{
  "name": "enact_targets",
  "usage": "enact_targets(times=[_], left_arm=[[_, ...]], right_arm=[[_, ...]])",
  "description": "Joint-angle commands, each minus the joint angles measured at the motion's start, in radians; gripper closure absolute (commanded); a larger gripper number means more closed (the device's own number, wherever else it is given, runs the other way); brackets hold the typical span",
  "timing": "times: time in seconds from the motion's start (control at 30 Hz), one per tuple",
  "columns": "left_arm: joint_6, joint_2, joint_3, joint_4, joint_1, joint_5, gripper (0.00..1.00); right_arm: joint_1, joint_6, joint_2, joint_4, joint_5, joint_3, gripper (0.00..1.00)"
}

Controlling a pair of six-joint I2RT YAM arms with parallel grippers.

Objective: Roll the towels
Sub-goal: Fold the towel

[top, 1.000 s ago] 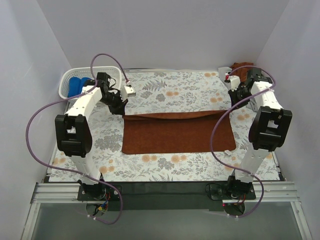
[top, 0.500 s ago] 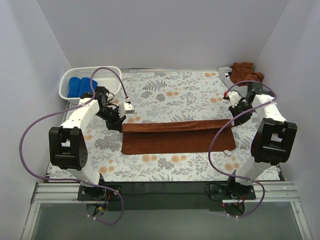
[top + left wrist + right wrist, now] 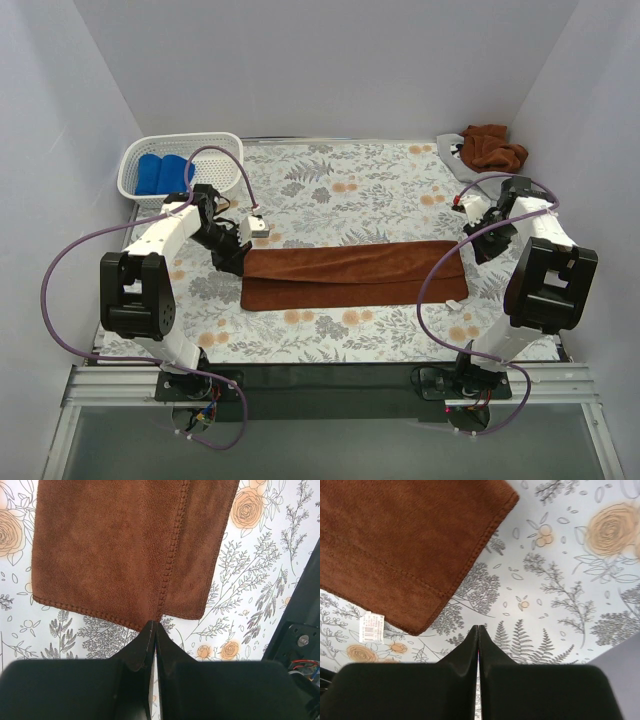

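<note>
A rust-brown towel [image 3: 350, 275] lies across the middle of the table, folded lengthwise into a long band. My left gripper [image 3: 240, 256] is at its left end. In the left wrist view [image 3: 154, 624] its jaws are shut on the corner of the towel's upper layer [image 3: 125, 545]. My right gripper [image 3: 477, 244] is just past the right end. In the right wrist view [image 3: 478, 628] it is shut and empty over the bare cloth, apart from the towel's corner [image 3: 405, 545]. Two blue rolled towels [image 3: 160, 172] lie in the basket. Another rust-brown towel [image 3: 490, 147] lies crumpled at the back right.
The white perforated basket [image 3: 180, 138] stands at the back left corner. A small pale grey piece [image 3: 447, 148] lies beside the crumpled towel. A white label [image 3: 371, 627] sticks out under the folded towel's right end. White walls close in the table's sides and back.
Both grippers moved toward the front and lower, bringing the towel's far edge over the near part. The towel went from a wide sheet to a narrow band. The right gripper is off it.
</note>
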Motion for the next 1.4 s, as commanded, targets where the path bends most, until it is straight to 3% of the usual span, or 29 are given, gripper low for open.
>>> enact_targets(times=[0.0,0.03,0.07,0.2,0.27,0.47,0.87,1.13,1.27,1.37], left_arm=[[-0.001,-0.03,-0.018,0.006,0.005,0.014,1.0],[-0.007,-0.024,-0.021,0.015,0.007,0.016,1.0],[-0.012,-0.019,-0.021,0.018,0.005,0.017,1.0],[-0.029,-0.004,-0.012,0.027,0.007,0.03,1.0],[-0.03,-0.002,-0.009,0.035,0.005,0.03,1.0],[-0.033,0.002,-0.004,0.035,0.005,0.034,1.0],[-0.035,0.004,-0.011,0.042,0.005,0.036,1.0],[-0.038,0.011,-0.009,0.045,0.005,0.039,1.0],[-0.038,0.008,-0.011,0.044,0.007,0.039,1.0],[-0.038,-0.002,-0.006,0.036,0.005,0.036,1.0]], right_arm=[[-0.001,-0.046,-0.047,-0.038,-0.026,-0.037,0.99],[-0.001,-0.049,-0.05,-0.038,-0.041,-0.041,0.97],[0.0,-0.048,-0.051,-0.039,-0.051,-0.046,0.86],[0.02,0.001,-0.037,-0.038,-0.052,-0.06,0.76],[0.023,0.052,-0.01,-0.032,-0.035,-0.054,0.64],[0.022,0.162,0.082,-0.032,-0.051,-0.009,0.61],[0.022,0.247,0.16,-0.047,-0.114,0.025,0.65],[0.02,0.247,0.179,-0.056,-0.11,0.041,0.82],[0.012,0.242,0.177,-0.064,-0.101,0.058,0.99],[0.002,0.235,0.167,-0.087,-0.103,0.081,0.99]])
